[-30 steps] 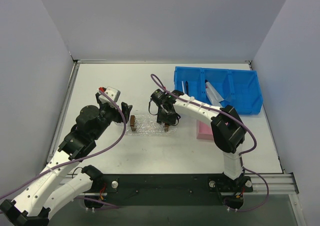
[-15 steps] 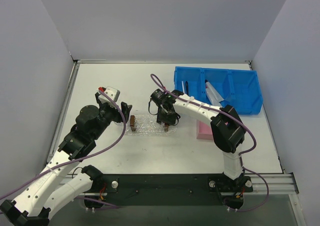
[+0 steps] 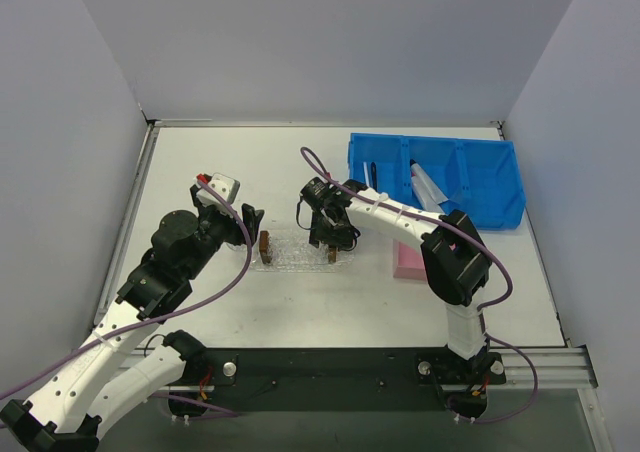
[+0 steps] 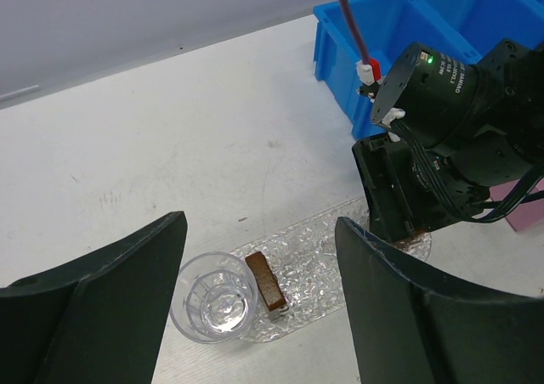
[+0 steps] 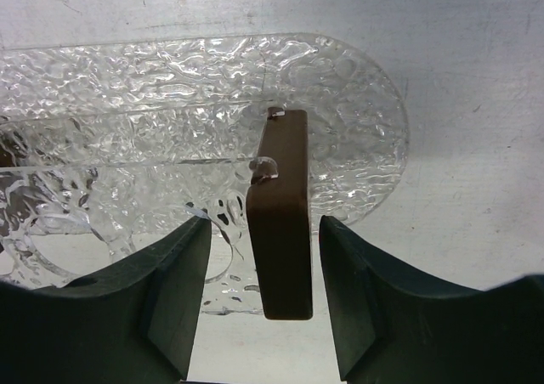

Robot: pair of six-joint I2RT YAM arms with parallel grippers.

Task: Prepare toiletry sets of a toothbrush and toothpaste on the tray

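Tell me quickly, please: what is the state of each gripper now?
Left gripper: open, holding nothing.
Right gripper: open, fingers either side of the brown block, not touching.

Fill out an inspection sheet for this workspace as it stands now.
Surface: white table, faint marks only.
Job's things: clear tray holds no toothbrush or toothpaste; one silvery toothpaste tube lies in the blue bin; toothbrushes not made out.
Clutter: left brown block and right brown block on the tray; clear cup at the tray's left end; pink box right of the tray.
Grippers: left gripper open, empty, above the cup; right gripper open, jaws straddling the right brown block, gaps both sides.
Cables: purple cables run along both arms.
Surroundings: plain grey walls.
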